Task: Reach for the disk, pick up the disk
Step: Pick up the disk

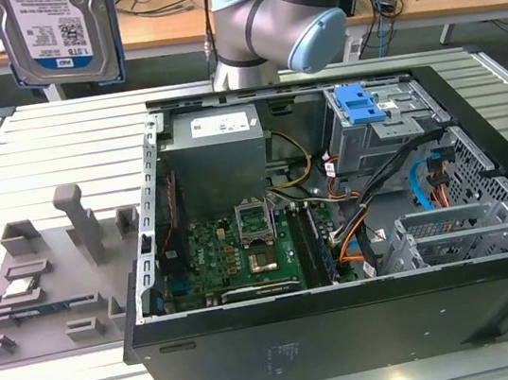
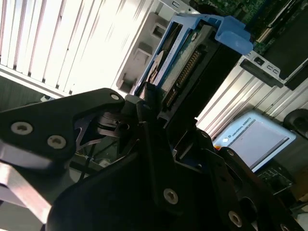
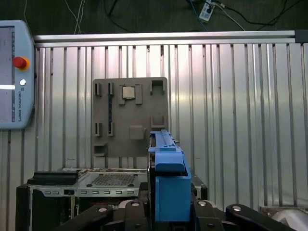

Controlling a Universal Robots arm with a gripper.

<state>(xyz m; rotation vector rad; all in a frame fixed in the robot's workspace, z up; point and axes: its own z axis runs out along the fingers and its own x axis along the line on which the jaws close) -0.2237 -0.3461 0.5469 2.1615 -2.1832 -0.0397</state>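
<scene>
slatted metal table [image 1: 54, 134] bears a computer case [image 1: 353, 338] and grey, perhaps plastic, tray [image 1: 57, 277].

The disk [image 1: 58, 33] is hanging in the air at the upper left of the exterior view, gripped and off the surface.

It is standing upright with its broad silver metal face turned to the camera, showing its white-and-blue label, while the blue plastic frame is running down both side edges and the picture's top edge is cutting off its upper part. In the second wrist view it is showing edge-on [image 2: 185, 67], a row of connector pins lining its narrow end, and it is sitting clamped in the gripper [image 2: 175, 94]. In the first wrist view it is presenting its blue frame edge [image 3: 171, 190].
</scene>
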